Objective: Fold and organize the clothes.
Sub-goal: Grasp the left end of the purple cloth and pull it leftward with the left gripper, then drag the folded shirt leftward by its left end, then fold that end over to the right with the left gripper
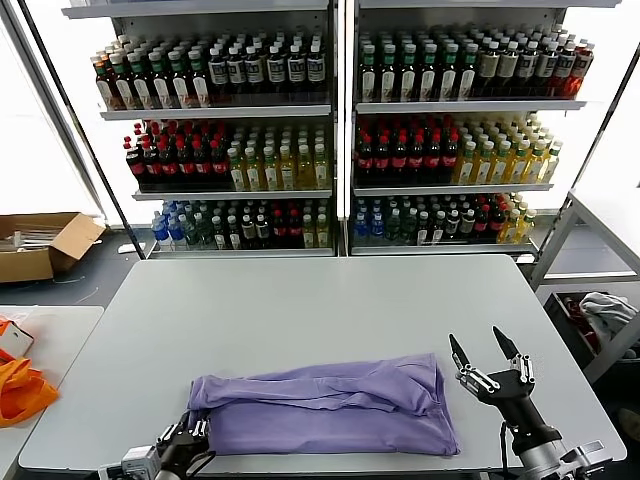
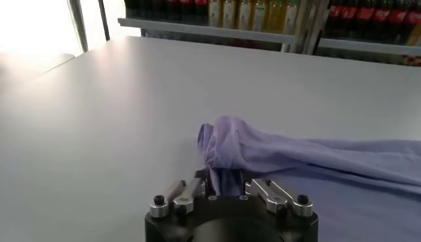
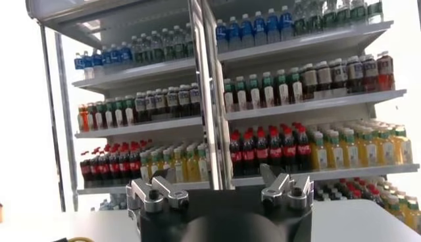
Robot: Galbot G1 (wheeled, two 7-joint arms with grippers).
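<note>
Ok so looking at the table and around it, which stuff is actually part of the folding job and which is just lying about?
Part of the job:
- lavender T-shirt, lying part-folded on the table
- left gripper, closing on the shirt's near left corner
- right gripper, open, raised beside the shirt's right end

Just lying about:
- orange fabric
- cardboard box
- drink shelves

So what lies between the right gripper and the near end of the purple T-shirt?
Only bare grey table. The head view shows a narrow open gap between the right gripper, its fingers spread and raised, and the T-shirt. Nothing sits in it.
</note>
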